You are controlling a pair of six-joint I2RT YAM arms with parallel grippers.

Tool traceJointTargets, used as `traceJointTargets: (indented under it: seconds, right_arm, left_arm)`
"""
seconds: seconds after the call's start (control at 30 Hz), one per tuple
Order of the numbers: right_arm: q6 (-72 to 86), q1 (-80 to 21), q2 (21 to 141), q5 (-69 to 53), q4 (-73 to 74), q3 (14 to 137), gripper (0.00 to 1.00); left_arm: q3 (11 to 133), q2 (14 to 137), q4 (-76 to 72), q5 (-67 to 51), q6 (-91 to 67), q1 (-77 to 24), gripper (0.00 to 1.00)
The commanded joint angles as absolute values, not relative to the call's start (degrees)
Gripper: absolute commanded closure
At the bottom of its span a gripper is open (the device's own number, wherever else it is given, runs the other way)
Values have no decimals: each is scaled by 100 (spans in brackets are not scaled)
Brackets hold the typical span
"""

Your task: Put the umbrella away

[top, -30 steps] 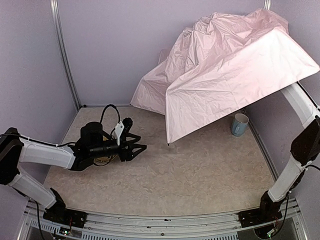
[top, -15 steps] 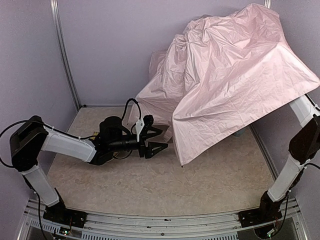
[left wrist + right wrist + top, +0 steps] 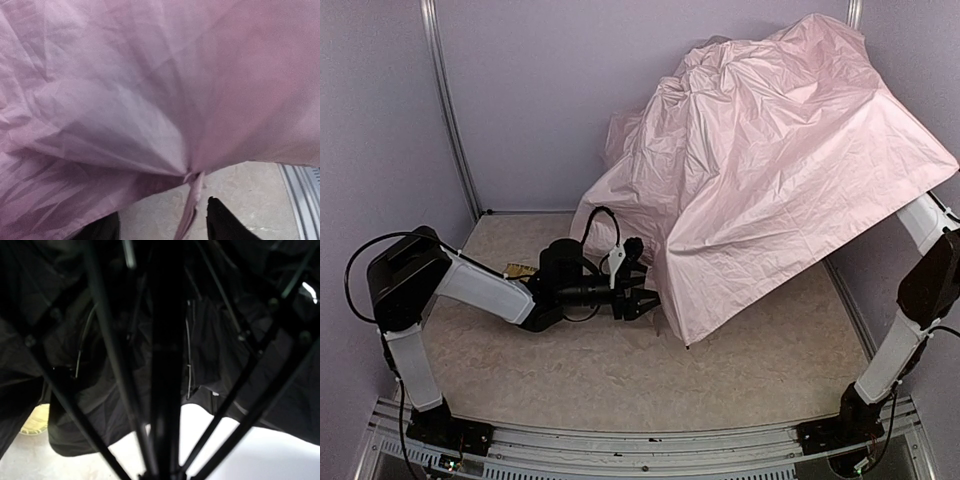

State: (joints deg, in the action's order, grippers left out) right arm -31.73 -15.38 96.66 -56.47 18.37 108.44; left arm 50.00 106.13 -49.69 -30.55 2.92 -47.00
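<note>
The left gripper has its fingers well spread and holds nothing. Just ahead, in line with the gap between them, a pink strap tab dangles from a gathered point of the hem. Beyond and above the fingertips rises the umbrella, open, its canopy crumpled, lifted off the table. Farther in, under the fabric, its black shaft runs lengthwise toward the right arm. That arm's fingers grip the shaft. The left arm is the nearer to the tab.

Lilac walls, beige marbled tabletop
</note>
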Motion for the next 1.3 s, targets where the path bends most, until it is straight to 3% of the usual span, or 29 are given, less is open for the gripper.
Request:
traceJointTargets:
  seconds: [0.0,0.07,0.1,0.37,0.6,0.77,1.1,1.27]
  right_arm:
    - [-3005,-1583,9498,-5762,1446,10829,100]
    - [-3121,-1582,9478,-5631,1519,10796,100]
    - [-3185,-1582,9468,-5526,1563,10786,100]
    - [-3791,-1603,9275,-3423,1604,10874,100]
    - [-5599,-2837,8899,-2188,2036,10928,100]
    - [-6258,-3123,8545,-1488,2061,10462,100]
    - [-6584,-4092,7896,-1393,1996,9967,100]
    - [-6544,-4274,7470,-979,1435,8761,100]
  left_arm:
    - [5143,10709,-5205,-3455,286,-4891,53]
    - [5070,10639,-5055,-3452,336,-4884,93]
    - [5005,10565,-4956,-3400,381,-4867,100]
    - [4598,9785,-3940,-2541,1197,-4334,100]
    - [5893,10529,-3255,-2745,1587,-3678,100]
    - [6850,11124,-2809,-2466,2335,-3344,100]
    - [8559,12352,-2375,-1751,3270,-3145,100]
    - [8893,12703,-2789,-1652,3149,-2924,100]
